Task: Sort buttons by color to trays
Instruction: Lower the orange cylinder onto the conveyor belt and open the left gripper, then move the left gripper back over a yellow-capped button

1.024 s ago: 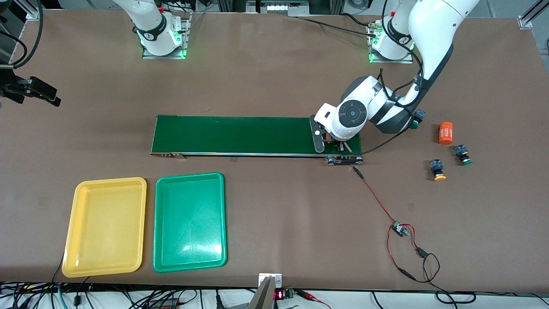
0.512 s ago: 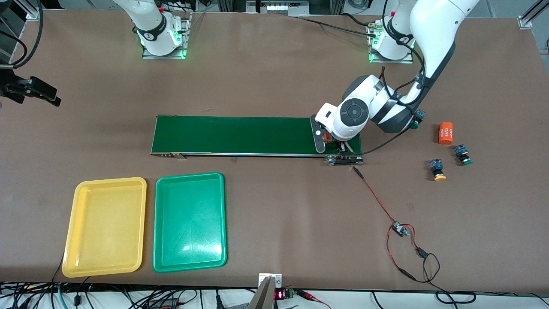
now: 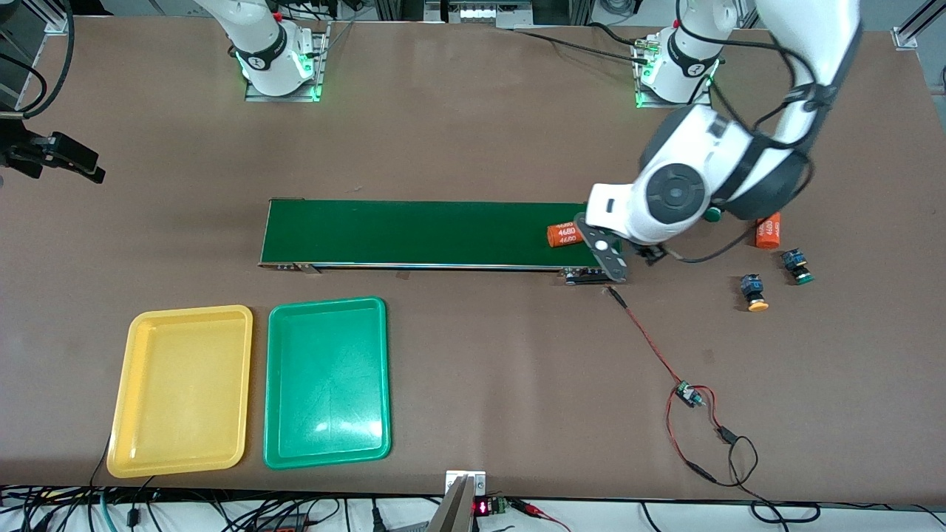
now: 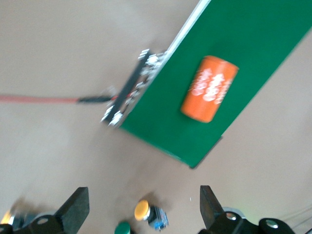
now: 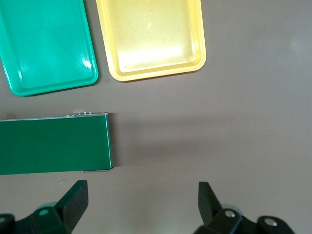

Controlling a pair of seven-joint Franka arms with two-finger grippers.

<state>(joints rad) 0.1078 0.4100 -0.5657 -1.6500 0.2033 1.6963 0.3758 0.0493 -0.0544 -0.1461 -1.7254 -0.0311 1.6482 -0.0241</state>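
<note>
Buttons: one yellow-capped [image 3: 754, 292] and one green-capped [image 3: 797, 267] lie on the table [image 3: 473, 133] toward the left arm's end, near each other, the yellow one nearer the front edge. A third green cap [image 3: 713, 214] peeks out from under the left arm's wrist. The left wrist view shows a yellow cap [image 4: 142, 209] and a green cap [image 4: 123, 227] just beside each other on bare table off the belt's corner.

Trays: yellow [image 3: 182, 390] and green [image 3: 327, 382], side by side near the front edge toward the right arm's end, both holding nothing.

Belt [image 3: 414, 233]: mid-table; one orange cylinder [image 3: 563, 234] lies on its end toward the left arm. A second cylinder [image 3: 768, 230] lies on the table just beside the green-capped button.

Left gripper [image 4: 141, 209]: over the table just off that belt end, fingers apart, holding nothing.

Right gripper [image 5: 141, 204]: waits high over the table's right-arm end, fingers apart, holding nothing.
</note>
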